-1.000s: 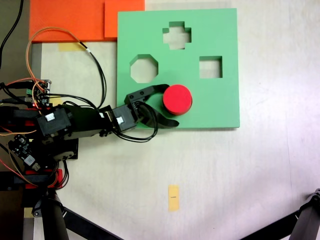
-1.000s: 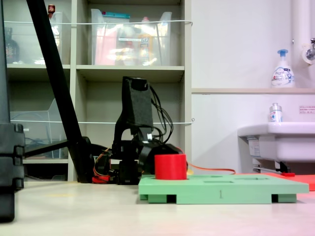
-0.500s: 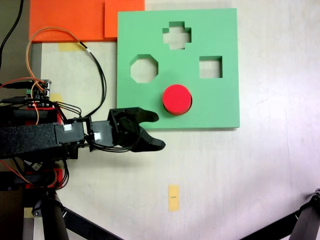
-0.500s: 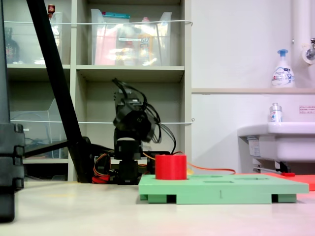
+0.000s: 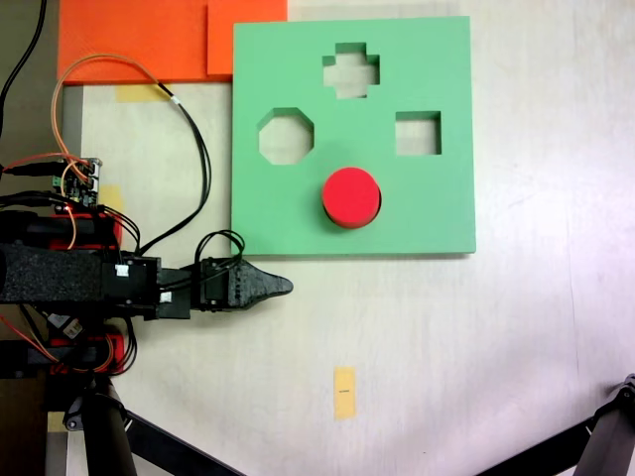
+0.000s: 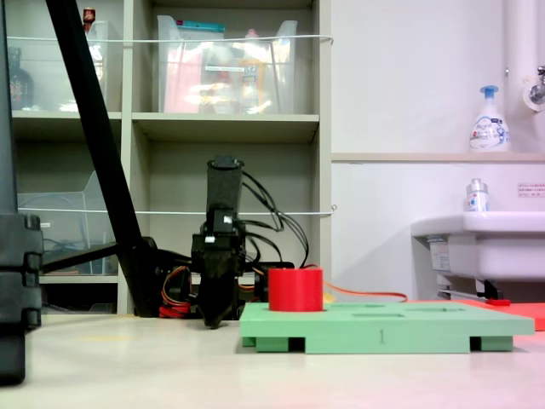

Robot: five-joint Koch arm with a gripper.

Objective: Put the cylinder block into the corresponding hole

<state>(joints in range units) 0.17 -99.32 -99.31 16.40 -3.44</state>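
The red-pink cylinder block [image 5: 351,195] stands upright on the green foam board [image 5: 437,213], below and between the octagonal and square cutouts. In the second exterior view the cylinder block [image 6: 295,289] rises above the board [image 6: 383,328]. No round cutout shows; the cylinder covers that spot. My gripper [image 5: 279,286] is off the board, just past its near left corner in the first exterior view. Its fingers lie together in one point, shut and empty. In the second exterior view the gripper [image 6: 213,319] points down at the tabletop, left of the board.
The board also has an octagonal cutout [image 5: 286,136], a cross cutout [image 5: 351,70] and a square cutout [image 5: 418,133]. Orange foam sheets [image 5: 139,40] lie at the top left, a yellow tape strip [image 5: 344,392] below. Cables [image 5: 189,149] loop near the arm's base. A black tripod leg [image 6: 98,136] stands left.
The gripper let go of the cylinder, drew back off the board toward the arm's base, turned and shut. The cylinder stayed in place on the board.
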